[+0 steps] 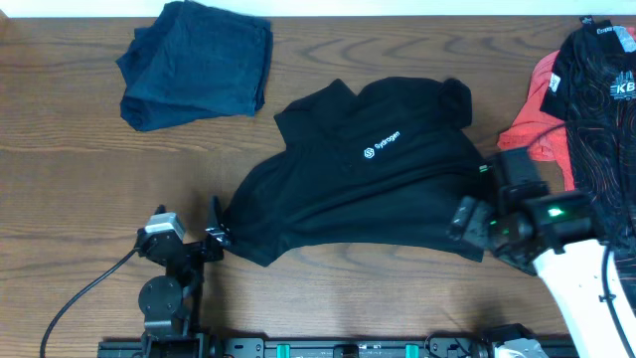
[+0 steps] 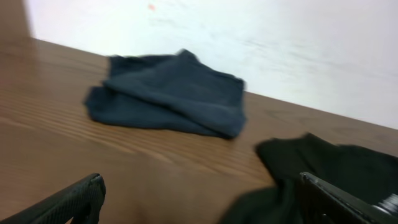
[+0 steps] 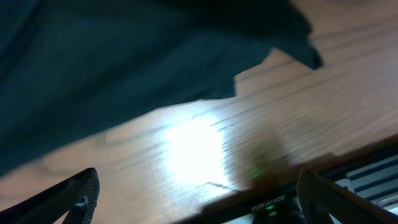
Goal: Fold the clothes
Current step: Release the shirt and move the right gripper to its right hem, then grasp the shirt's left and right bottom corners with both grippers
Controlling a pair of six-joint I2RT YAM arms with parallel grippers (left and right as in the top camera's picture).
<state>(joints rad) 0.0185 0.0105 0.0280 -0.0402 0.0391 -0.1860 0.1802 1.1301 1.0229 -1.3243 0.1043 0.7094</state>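
A plain black shirt point(image 1: 378, 174) with a small white logo lies spread and rumpled in the middle of the table. My left gripper point(image 1: 214, 234) is open at its lower left corner; in the left wrist view point(image 2: 199, 199) the black cloth point(image 2: 323, 165) lies by the right finger, not clamped. My right gripper point(image 1: 467, 224) is open at the shirt's lower right edge; in the right wrist view point(image 3: 199, 199) the black shirt point(image 3: 112, 62) lies beyond the bare wood between the fingers.
A folded navy garment point(image 1: 199, 62) lies at the back left, also in the left wrist view point(image 2: 171, 93). A coral-pink garment point(image 1: 537, 109) and a black one with red lines point(image 1: 601, 109) lie at the right edge. The table's front rail point(image 3: 348, 180) is near.
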